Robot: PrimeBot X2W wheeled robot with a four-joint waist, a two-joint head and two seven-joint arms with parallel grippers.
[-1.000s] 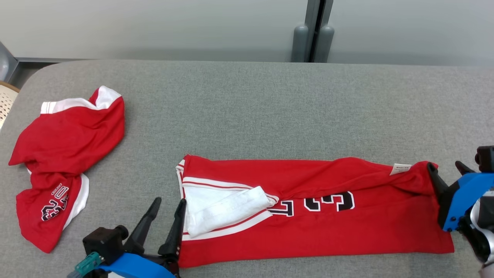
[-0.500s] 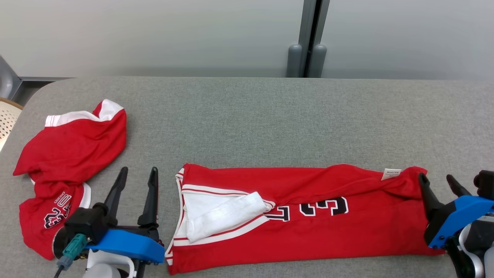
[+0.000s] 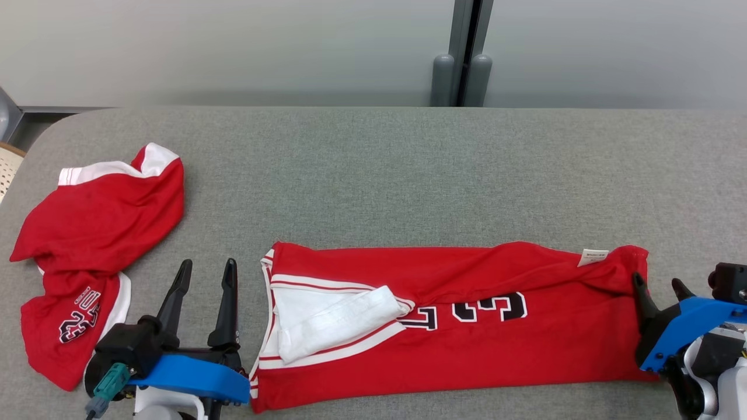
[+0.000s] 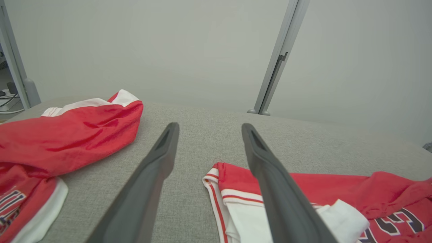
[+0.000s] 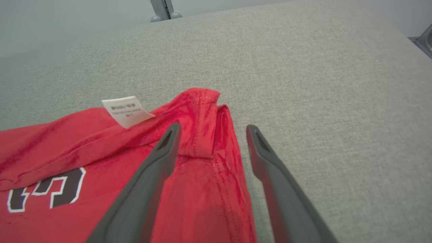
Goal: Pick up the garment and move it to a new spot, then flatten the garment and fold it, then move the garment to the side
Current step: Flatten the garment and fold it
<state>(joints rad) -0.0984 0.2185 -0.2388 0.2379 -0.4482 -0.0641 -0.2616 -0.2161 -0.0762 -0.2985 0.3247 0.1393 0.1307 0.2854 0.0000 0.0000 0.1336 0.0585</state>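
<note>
Head view: the red garment (image 3: 455, 326), folded into a long band with white trim and black numerals facing up, lies flat on the grey worktop (image 3: 373, 175). The left claw (image 3: 207, 265), fingers spread and empty, now stands clear of the garment's left hem, where a second ago one fingertip touched it. The right claw (image 3: 656, 282), likewise released, sits at the garment's right end, its left finger still over the cloth it overlapped before. A crumpled second jersey (image 3: 93, 233) lies well to the left of the garment.

Left wrist view: the left claw (image 4: 210, 126) hangs open over bare worktop (image 4: 202, 141), the garment (image 4: 303, 184) under its right finger and the second jersey (image 4: 74, 141) beyond its left one.

Right wrist view: the right claw (image 5: 213, 127) gapes over the garment's (image 5: 84, 152) right corner, holding nothing; a white label (image 5: 126, 111) lies on the garment's far edge.
</note>
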